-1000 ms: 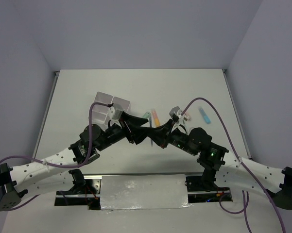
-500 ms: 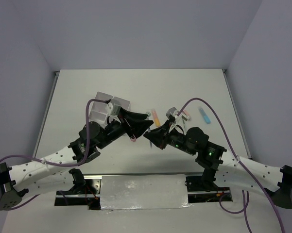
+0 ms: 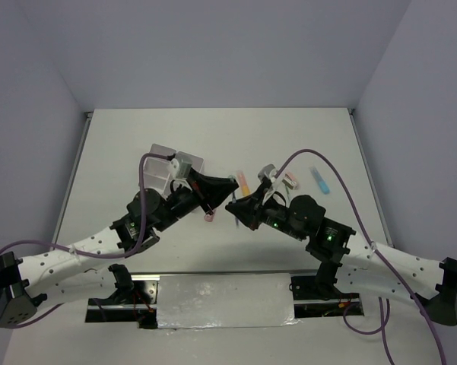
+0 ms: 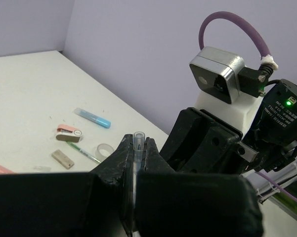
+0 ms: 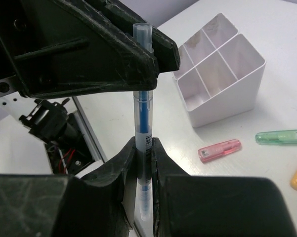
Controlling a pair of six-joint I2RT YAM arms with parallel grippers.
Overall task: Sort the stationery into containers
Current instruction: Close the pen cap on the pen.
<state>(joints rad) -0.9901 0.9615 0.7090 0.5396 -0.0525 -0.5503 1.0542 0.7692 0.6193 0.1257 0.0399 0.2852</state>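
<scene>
Above the white tabletop (image 3: 137, 137), mid-frame, the left tool (image 4: 137, 150) and right tool (image 5: 144, 153) both clamp one thin blue pen (image 5: 143, 103), upright; the divided box (image 3: 161, 156) sits to its left.

**Q:** Any text or numbers I can log from the feeds?

**A:** None I can read. In the left wrist view there is white print on the black motor housing (image 4: 278, 117), too small to read. In the right wrist view the blue pen (image 5: 144, 113) has a dark barcode-like marking, characters unresolved. I find nothing legible in the top view.
</scene>
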